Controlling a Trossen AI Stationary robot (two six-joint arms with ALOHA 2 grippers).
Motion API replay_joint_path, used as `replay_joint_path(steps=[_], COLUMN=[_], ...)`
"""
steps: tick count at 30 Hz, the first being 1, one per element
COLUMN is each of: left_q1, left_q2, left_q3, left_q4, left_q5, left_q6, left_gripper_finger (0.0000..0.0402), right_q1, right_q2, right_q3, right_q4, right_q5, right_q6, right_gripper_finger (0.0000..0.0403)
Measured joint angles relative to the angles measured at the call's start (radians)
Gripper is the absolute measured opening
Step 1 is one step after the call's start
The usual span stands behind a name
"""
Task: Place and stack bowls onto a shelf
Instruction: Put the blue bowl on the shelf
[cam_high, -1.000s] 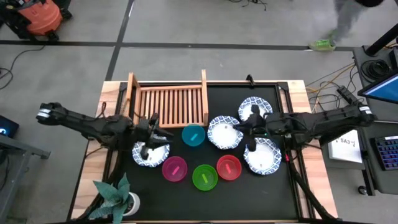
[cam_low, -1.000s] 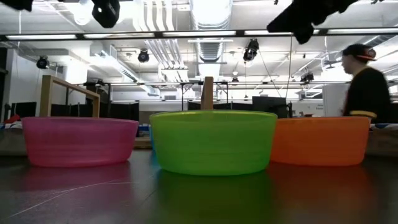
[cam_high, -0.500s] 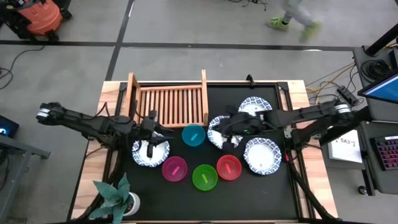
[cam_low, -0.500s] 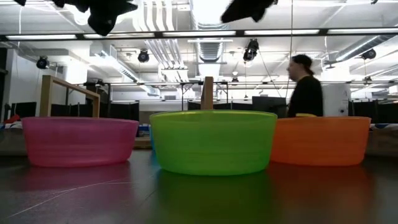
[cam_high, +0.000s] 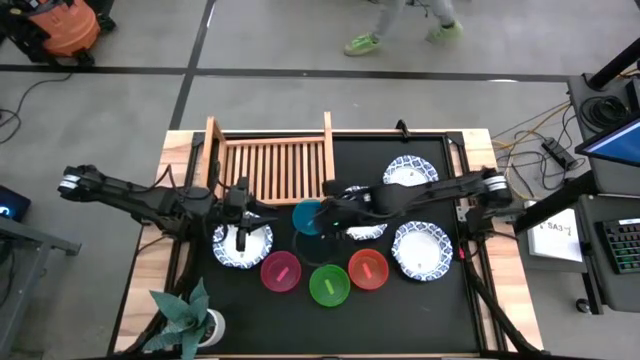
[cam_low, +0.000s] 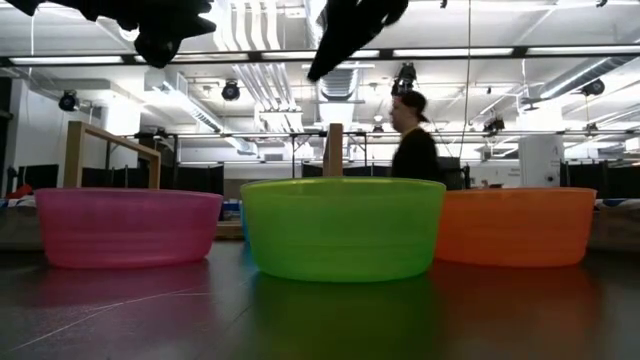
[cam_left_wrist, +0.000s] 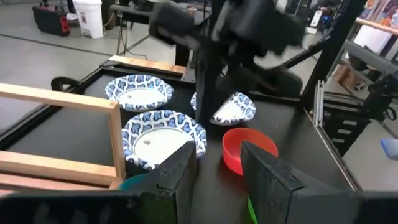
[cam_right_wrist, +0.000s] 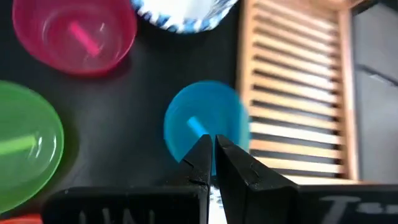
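The wooden slatted shelf (cam_high: 270, 168) stands at the table's far left and holds nothing. Four white blue-rimmed bowls sit on the mat: one at the left (cam_high: 243, 248), one at the middle (cam_high: 368, 228) partly under my right arm, and two at the right (cam_high: 410, 171) (cam_high: 422, 250). The cyan bowl (cam_high: 308, 219), magenta bowl (cam_high: 281, 271), green bowl (cam_high: 329, 285) and red bowl (cam_high: 367, 268) sit near the middle. My left gripper (cam_high: 241, 225) hovers open over the left white bowl. My right gripper (cam_high: 322, 215) hangs shut above the cyan bowl (cam_right_wrist: 205, 124), high over the table in the low view (cam_low: 350, 25).
A potted plant (cam_high: 185, 318) stands at the near left corner. The shelf's upright side rails (cam_high: 328, 155) rise beside the cyan bowl. My right arm (cam_high: 430, 192) stretches across the middle white bowl. A person (cam_low: 415, 150) walks in the room beyond the table.
My right gripper has swept toward the table's left edge, from above the right-hand white bowls, past the middle white bowl, to above the cyan bowl. No bowl has moved. A person has walked across the room behind the table.
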Motion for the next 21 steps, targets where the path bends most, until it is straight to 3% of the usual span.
replay_joint_path(steps=[8,21], left_q1=[0.000,0.000], left_q2=[-0.003,-0.012], left_q3=[0.008,0.013], left_q4=[0.001,-0.054], left_q5=[0.000,0.000], left_q6=[-0.011,-0.001], left_gripper_finger=[0.0111,0.0111], right_q1=[0.000,0.000], right_q2=[0.123,0.232], right_q3=[0.077,0.084], right_q4=[-0.094,-0.078], right_q5=[-0.072,-0.071], right_q6=[-0.022,-0.039], right_gripper_finger=[0.0011,0.0011])
